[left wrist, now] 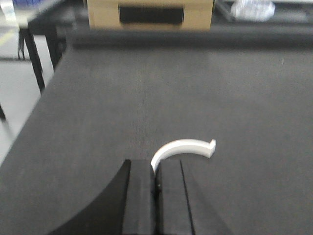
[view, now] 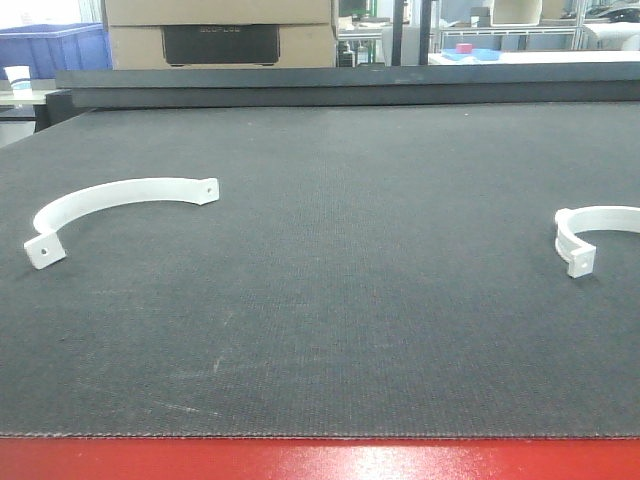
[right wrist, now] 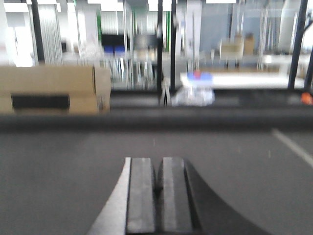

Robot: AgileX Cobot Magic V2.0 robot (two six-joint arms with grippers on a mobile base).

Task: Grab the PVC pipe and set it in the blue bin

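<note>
Two white curved PVC pipe pieces lie on the black table. One PVC pipe piece (view: pixel 120 195) is at the left and the other PVC pipe piece (view: pixel 590 235) is at the right edge. Neither gripper shows in the front view. In the left wrist view my left gripper (left wrist: pixel 156 169) is shut with nothing visibly held; the left pipe piece (left wrist: pixel 183 147) lies just beyond its tips, one end hidden behind the fingers. My right gripper (right wrist: pixel 157 171) is shut and empty over bare table. A blue bin (view: pixel 55 48) stands off the table at the far left.
A cardboard box (view: pixel 220 35) sits behind the table's far edge. A paper cup (view: pixel 18 78) stands on a side table at the left. The table's red front edge (view: pixel 320 460) runs along the bottom. Shelving and a small blue tray (view: pixel 470 52) are in the background.
</note>
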